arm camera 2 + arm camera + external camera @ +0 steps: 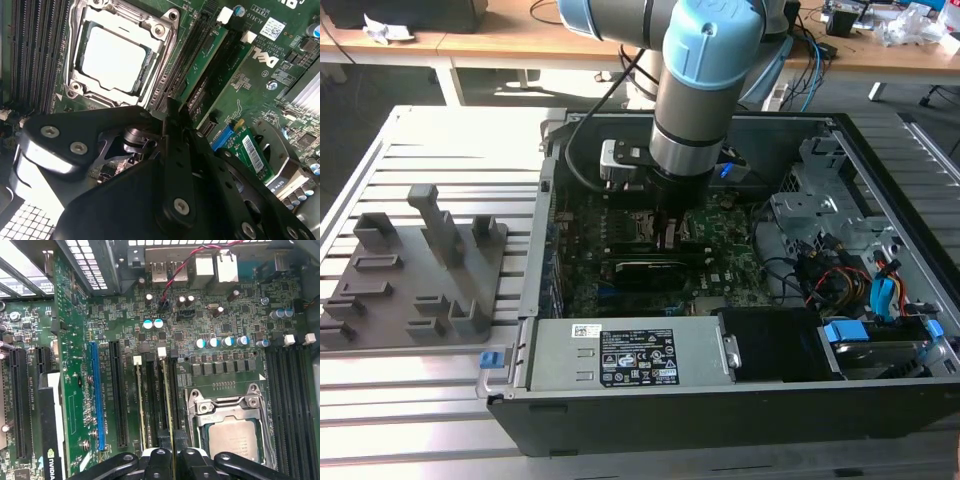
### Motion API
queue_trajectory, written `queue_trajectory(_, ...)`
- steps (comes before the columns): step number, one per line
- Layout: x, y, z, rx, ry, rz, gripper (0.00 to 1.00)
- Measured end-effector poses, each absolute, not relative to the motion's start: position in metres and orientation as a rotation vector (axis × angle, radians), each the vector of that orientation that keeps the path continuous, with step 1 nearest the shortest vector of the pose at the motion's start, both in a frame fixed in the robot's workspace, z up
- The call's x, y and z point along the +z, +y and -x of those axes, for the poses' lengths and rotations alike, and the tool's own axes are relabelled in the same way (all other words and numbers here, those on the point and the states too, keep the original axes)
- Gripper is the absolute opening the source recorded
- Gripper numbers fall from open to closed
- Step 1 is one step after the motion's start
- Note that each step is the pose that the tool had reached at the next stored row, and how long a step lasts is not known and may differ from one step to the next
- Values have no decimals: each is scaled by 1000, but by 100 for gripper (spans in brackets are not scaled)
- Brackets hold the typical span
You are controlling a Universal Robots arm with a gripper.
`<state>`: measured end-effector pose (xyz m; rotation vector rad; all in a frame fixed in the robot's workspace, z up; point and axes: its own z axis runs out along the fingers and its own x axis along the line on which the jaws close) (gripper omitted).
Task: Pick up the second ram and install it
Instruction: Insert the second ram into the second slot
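Observation:
The second ram (169, 400) is a thin green stick standing on edge in a memory slot beside the CPU socket (232, 435). In the second wrist view its green face (207, 65) runs from a white latch toward the black fingers. My gripper (173, 452) is shut on the middle of it, one finger on each side. In the exterior view the gripper (670, 235) reaches down into the open computer case onto the motherboard (730, 250). Another ram stick (141, 405) sits in a slot two rows farther from the socket.
A long black card (645, 268) lies across the board just in front of the gripper. A grey holder tray (415, 265) stands outside the case at the exterior view's left. The power supply (620, 355) and bundled cables (850, 280) crowd the case's front and right.

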<state>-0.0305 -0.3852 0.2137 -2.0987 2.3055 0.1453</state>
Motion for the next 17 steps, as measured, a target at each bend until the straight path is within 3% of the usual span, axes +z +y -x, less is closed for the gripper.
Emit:
queue_trajectory(3, 213, -385, 30, 146, 2305, 2099, 15)
queue_trajectory(4, 214, -385, 30, 145, 2305, 2099, 21)
queue_trajectory(12, 259, -381, 31, 108, 2324, 2114, 21)
queue_trajectory(13, 268, -377, 30, 95, 2330, 2119, 13)
queue_trajectory(15, 270, -375, 31, 79, 2327, 2116, 11)
queue_trajectory(17, 269, -375, 31, 23, 2297, 2091, 11)
